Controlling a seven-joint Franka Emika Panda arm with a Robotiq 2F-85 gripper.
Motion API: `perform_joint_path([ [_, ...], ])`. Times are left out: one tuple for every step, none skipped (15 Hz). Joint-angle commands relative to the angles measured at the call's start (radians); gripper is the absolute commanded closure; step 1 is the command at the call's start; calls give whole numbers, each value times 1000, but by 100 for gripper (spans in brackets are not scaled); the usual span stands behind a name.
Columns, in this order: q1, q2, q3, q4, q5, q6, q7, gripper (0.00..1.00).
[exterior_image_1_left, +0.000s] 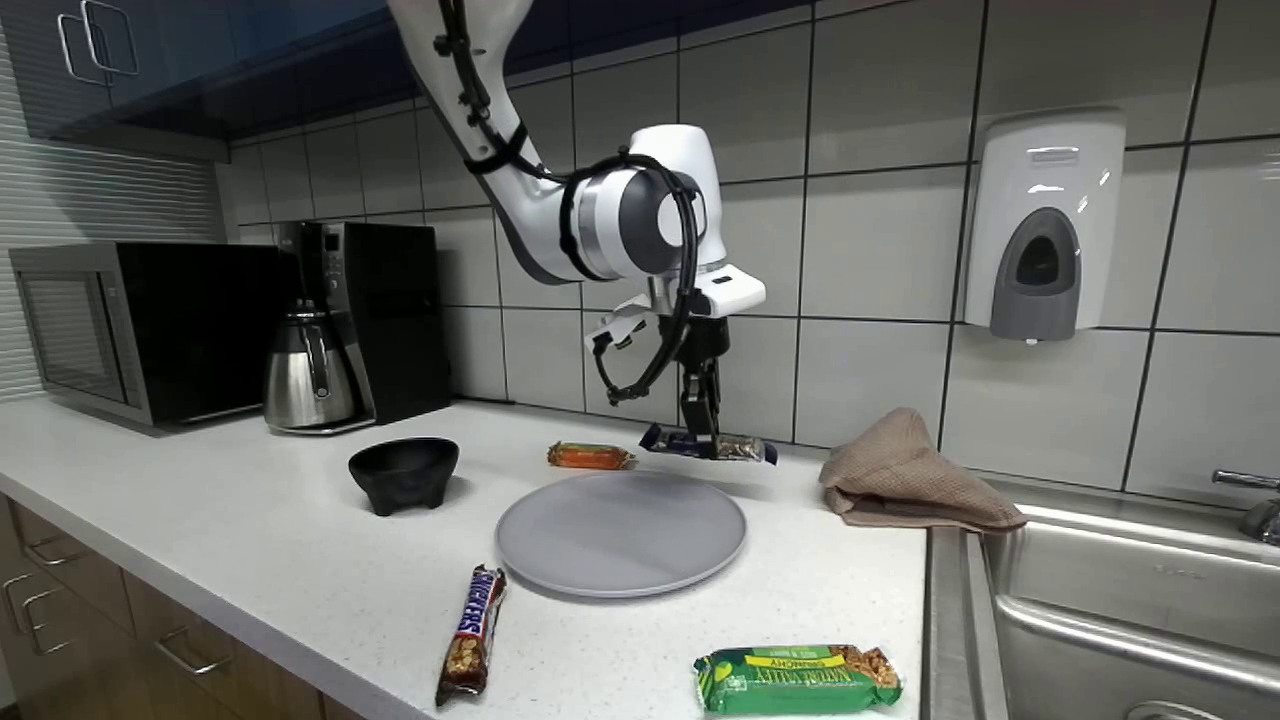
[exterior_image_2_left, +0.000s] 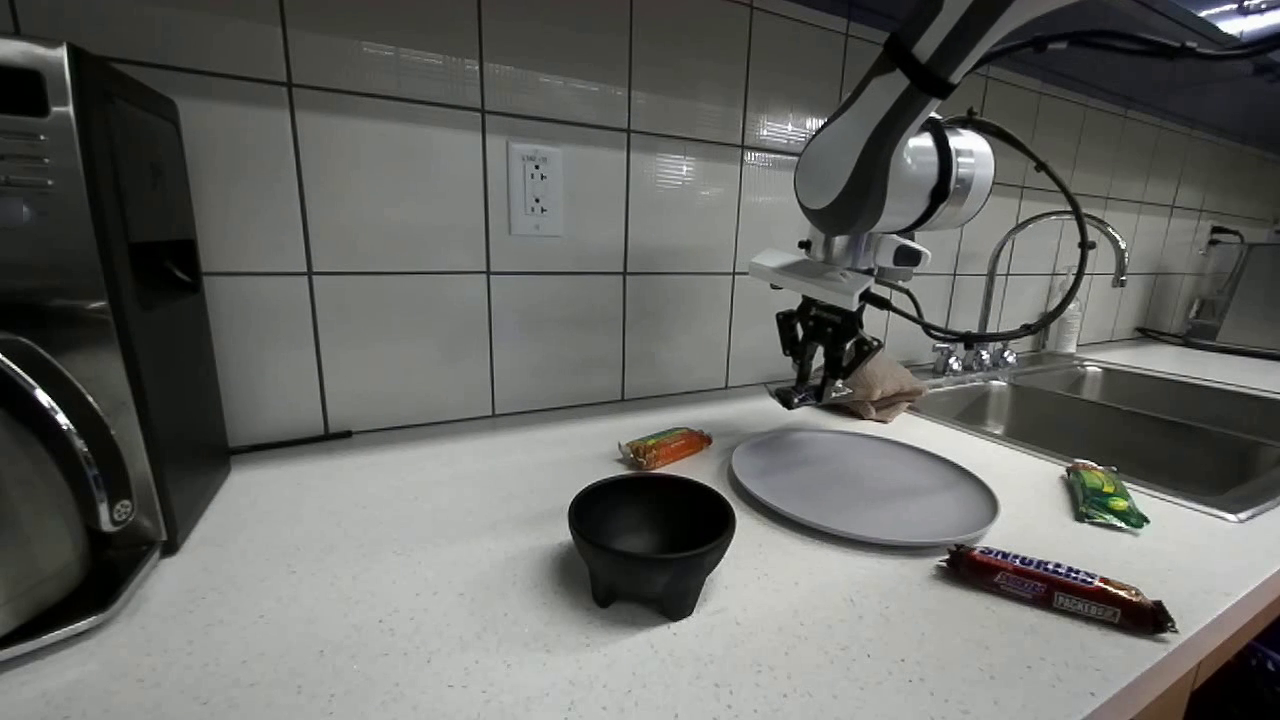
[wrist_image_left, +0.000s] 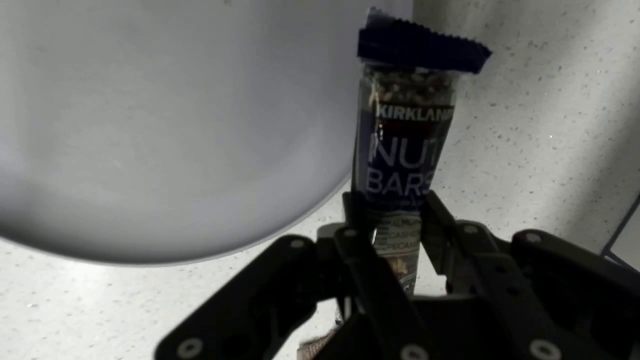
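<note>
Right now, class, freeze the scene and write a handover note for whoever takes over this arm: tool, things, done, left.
Tool: shut on the nut bar, near mid-length.
Things: nut bar hangs above the counter by the plate's edge; orange bar, Snickers, green bar and bowl sit on the counter around the plate.
Done: nut bar gripped and clear of the counter.
Left: nut bar not yet set down or released.

The arm (exterior_image_1_left: 530, 210) slants down, gripper (wrist_image_left: 393, 215) pointing straight downward (jaws clamped, slightly apart)
</note>
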Motion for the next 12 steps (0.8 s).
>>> perform_joint_path([
  [-6,-91,10,-111,-17,20,-48,92],
  [-6,-102,10,-125,-18,19,-55,92],
  [-7,-110,9,-142,-19,18,-63,92],
  [-7,-118,8,-154,-21,17,-68,92],
  [-7,-122,8,-165,-24,16,-71,92],
  [-6,-126,6,-175,-29,15,-71,92],
  [-4,-127,5,-184,-35,15,-70,92],
  [-3,-129,4,-191,-41,14,-69,92],
  [-2,-126,4,-195,-47,12,-66,92],
  [0,-123,3,-198,-53,12,-63,92],
  [1,-118,3,-197,-57,10,-61,92],
  [1,-115,4,-196,-60,7,-59,92],
])
